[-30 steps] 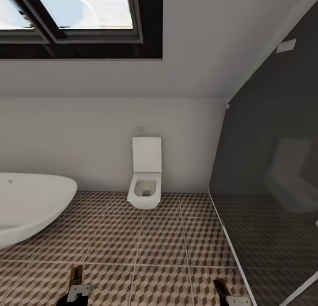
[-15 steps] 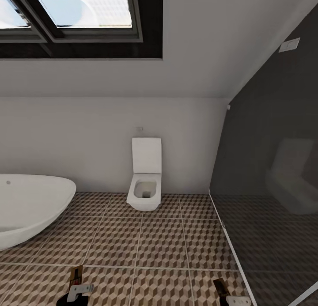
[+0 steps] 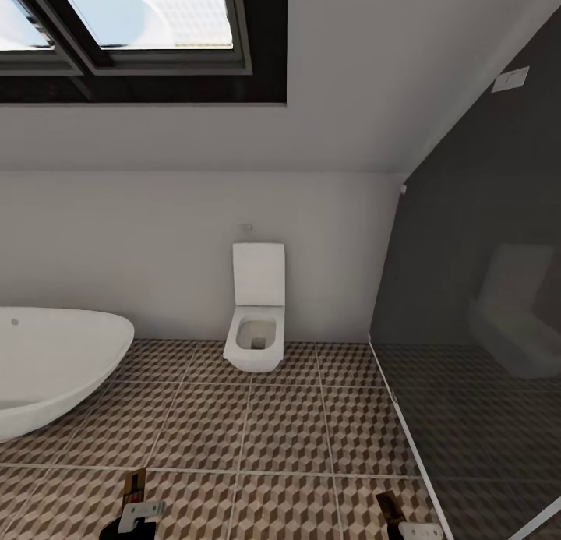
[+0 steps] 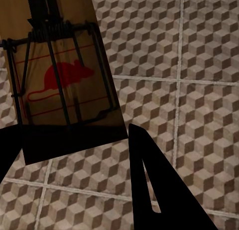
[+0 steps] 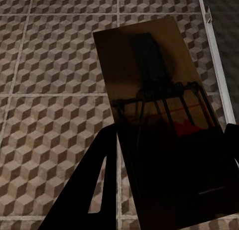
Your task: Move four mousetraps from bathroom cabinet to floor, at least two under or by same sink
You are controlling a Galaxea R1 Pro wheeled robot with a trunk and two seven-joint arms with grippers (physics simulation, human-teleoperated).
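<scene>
Two mousetraps are in hand. My left gripper (image 4: 67, 135) is shut on one mousetrap (image 4: 59, 85), a tan board with black wire spring and a red mouse print, hanging above the bathroom floor (image 4: 199, 51). My right gripper (image 5: 172, 135) is shut on the other mousetrap (image 5: 159, 105), which lies in shadow with a red spot showing. In the head view both grippers sit at the bottom edge, left gripper (image 3: 134, 513) and right gripper (image 3: 401, 524), each with a tan mousetrap (image 3: 135, 484) (image 3: 387, 506) sticking up over the bathroom floor (image 3: 280, 423).
A white oval bathtub (image 3: 47, 368) stands at the left. A square white toilet (image 3: 255, 322) hangs on the far wall. A dark glass partition (image 3: 475, 353) with a white floor rail (image 5: 214, 56) closes off the right. A skylight (image 3: 140, 26) is overhead.
The head view shifted very slightly a second ago and has since been still. Both grippers keep the same hold on their mousetraps.
</scene>
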